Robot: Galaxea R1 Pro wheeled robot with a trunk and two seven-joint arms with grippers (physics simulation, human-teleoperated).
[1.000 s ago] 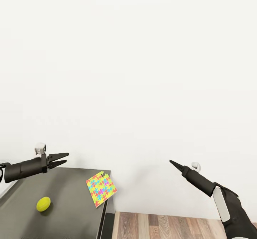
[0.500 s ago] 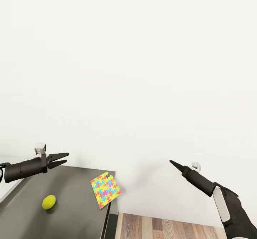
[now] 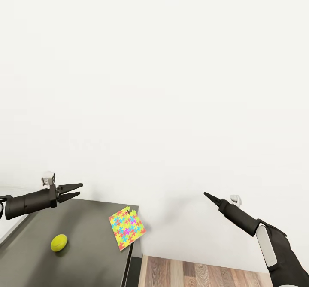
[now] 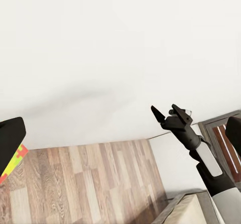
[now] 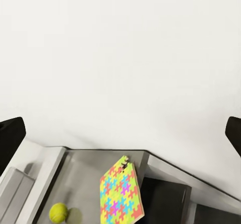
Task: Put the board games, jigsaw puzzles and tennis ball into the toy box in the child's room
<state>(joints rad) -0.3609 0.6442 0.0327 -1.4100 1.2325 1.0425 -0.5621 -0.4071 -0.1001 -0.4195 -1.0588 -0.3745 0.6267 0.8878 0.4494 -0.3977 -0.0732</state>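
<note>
- Since a second ago the whole head picture has slid: the dark-grey cabinet top [image 3: 77,244], the small plain yellow-green tennis ball [image 3: 59,243] and the thin multicolour jigsaw puzzle board with the orange edge [image 3: 127,227] all sit a little further right than they did, while my arms keep their places in the frame; I judge that my camera or base turned, not the toys
- Between half a second ago and now nothing more has shifted, so I take it the turn has finished and I am settled facing this end of the table
- My left gripper [image 3: 74,191], at the lower left of the head view, has its two dark fingers parted and holds nothing; it shows at the far-left edge of the cabinet top, apart from the ball
- My right gripper [image 3: 209,197], at the lower right, is empty and shows as one slim point, so I cannot tell whether it is open or closed
- The ball rests on the grey surface at the lower left; the puzzle lies at the cabinet's right corner, seeming to overhang the edge
- In the right wrist view the same ball [image 5: 58,212] and puzzle [image 5: 121,193] lie near each other
- For the task, both toys still wait outside any bin
- Behind is a plain white wall [image 3: 171,85]; wood-plank floor [image 3: 201,274] shows at the bottom right
</note>
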